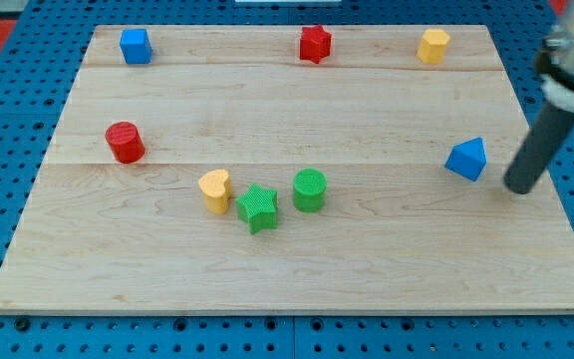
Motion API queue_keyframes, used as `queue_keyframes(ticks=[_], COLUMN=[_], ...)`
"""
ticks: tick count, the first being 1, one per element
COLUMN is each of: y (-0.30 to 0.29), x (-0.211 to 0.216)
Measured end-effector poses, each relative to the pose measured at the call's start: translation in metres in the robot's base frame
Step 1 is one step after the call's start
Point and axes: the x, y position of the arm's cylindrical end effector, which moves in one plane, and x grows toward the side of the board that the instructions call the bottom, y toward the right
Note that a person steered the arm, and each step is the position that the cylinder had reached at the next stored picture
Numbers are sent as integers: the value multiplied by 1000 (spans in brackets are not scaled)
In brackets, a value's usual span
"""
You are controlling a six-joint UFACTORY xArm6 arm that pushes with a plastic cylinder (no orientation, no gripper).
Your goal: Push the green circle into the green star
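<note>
The green circle [310,189] stands on the wooden board [367,249], just right of the green star [258,207], with a small gap between them. The star touches a yellow heart-shaped block [215,190] on its left. My tip [519,186] is at the view's right, near the board's right edge, just right of a blue triangle [467,159] and far to the right of the green circle.
A red cylinder [125,142] stands at the left. Along the top edge are a blue cube [136,46], a red star [315,44] and a yellow block [432,46]. Blue pegboard surrounds the board.
</note>
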Motion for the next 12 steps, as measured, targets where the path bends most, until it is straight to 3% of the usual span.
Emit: queue_keyframes(ticks=[1, 3, 6, 8, 10, 11, 12], y=[-27, 10, 11, -75, -207, -213, -259], x=[-42, 42, 43, 95, 56, 22, -21])
